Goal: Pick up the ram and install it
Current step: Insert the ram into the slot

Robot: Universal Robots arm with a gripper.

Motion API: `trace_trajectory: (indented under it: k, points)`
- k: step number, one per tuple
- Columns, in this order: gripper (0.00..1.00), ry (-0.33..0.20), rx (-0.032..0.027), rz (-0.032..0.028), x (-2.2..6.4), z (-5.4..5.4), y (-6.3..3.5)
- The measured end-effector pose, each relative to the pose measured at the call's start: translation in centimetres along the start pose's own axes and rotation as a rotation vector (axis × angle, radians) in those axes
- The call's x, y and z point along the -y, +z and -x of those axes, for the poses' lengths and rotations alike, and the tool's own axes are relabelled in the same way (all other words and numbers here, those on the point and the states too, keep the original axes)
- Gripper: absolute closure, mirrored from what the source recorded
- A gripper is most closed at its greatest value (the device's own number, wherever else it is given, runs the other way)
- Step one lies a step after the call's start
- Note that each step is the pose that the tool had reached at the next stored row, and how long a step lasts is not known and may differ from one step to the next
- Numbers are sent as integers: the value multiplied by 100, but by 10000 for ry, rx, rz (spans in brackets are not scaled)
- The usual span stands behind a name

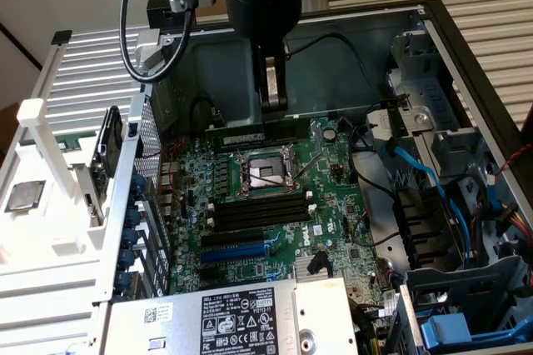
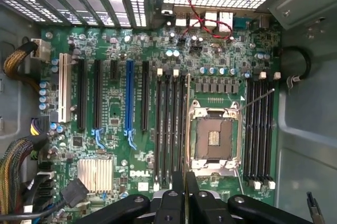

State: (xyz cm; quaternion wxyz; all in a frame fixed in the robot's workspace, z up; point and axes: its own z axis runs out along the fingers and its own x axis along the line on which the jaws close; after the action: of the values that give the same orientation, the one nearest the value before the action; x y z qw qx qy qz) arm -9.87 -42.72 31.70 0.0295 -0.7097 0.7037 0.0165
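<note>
While the gripper is closed on the ram, the stick is held level directly beneath it, above the motherboard. From the wrist, the ram is seen edge-on over the memory slots, not yet seated.

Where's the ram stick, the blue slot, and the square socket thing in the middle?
the ram point(image 1: 250, 132): exterior view, on its green face.
the blue slot point(image 2: 129, 95): wrist view, midway along its length.
the square socket point(image 2: 214, 135): wrist view, on its centre.
</note>
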Motion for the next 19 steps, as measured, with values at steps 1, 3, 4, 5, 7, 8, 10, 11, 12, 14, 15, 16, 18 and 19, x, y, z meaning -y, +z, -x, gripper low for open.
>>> trace_trajectory:
  k: [1,3,4,5,7,8,10,11,12,14,15,16,18,19]
  points:
    - [87,0,-5,-1,-1,0,14]
    - [87,-1,-14,-1,-2,-3,49]
    - [87,-1,-23,-1,-3,-4,67]
    - [87,-1,-34,-1,-4,-6,98]
    - [87,-1,-40,-1,-4,-8,132]
    - [87,-1,-42,0,-5,-9,149]
    - [87,-1,-45,-1,-6,-12,185]
    - [87,-2,-45,-2,-6,-13,204]
    - [87,-1,-47,-1,-6,-14,221]
    - [87,1,-52,-1,-8,-19,245]
    - [87,0,-54,-1,-7,-24,251]
    - [87,-1,-58,1,-7,-33,256]
    - [87,-1,-60,1,-7,-50,266]
    - [87,-1,-61,2,-7,-62,269]
